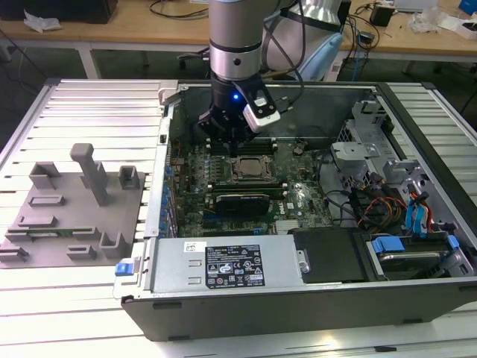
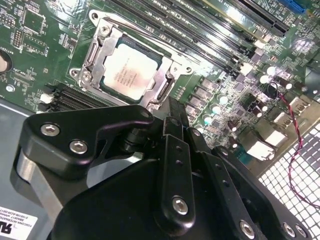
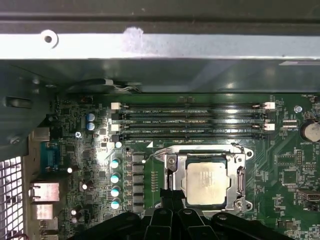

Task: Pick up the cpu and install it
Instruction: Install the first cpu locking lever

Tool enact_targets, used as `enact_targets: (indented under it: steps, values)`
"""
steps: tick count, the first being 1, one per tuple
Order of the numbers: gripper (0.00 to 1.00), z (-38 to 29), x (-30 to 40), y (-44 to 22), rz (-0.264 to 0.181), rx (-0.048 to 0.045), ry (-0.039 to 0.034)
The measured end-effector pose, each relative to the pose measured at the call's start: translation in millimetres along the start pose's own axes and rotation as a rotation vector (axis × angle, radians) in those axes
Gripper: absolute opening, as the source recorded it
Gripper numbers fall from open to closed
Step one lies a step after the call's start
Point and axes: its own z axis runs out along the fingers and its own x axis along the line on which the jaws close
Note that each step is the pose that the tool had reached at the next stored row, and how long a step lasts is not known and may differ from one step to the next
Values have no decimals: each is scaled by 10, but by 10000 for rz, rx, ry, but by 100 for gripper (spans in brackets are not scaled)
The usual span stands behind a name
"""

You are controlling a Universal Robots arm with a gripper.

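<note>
The cpu (image 1: 247,170) (image 2: 129,70) (image 3: 206,182), a flat square chip with a silver top, lies flat inside the metal-framed socket (image 3: 172,165) on the green motherboard. My gripper (image 1: 227,143) (image 2: 172,106) (image 3: 170,197) hangs low inside the open computer case, beside the socket's edge and just off the cpu. Its black fingers (image 2: 170,130) come together at the tips, shut, with nothing between them. It is not touching the cpu.
Rows of memory slots (image 3: 190,120) run along the socket's far side. The case wall (image 3: 160,45) is close behind. A power supply (image 1: 223,265), drive cage (image 1: 373,149) and cables (image 1: 373,205) fill the case. A grey fixture block (image 1: 74,216) sits at the exterior view's left.
</note>
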Motion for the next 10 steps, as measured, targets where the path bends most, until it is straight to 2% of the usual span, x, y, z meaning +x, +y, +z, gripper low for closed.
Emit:
enact_targets:
  steps: [4,6,8,10]
  values:
    - [11,-68,-2,-1,0,-1,0]
    - [11,-128,-4,-2,0,-1,-1]
    - [11,-137,0,-2,0,-2,-2]
    - [11,-139,42,-3,0,0,-3]
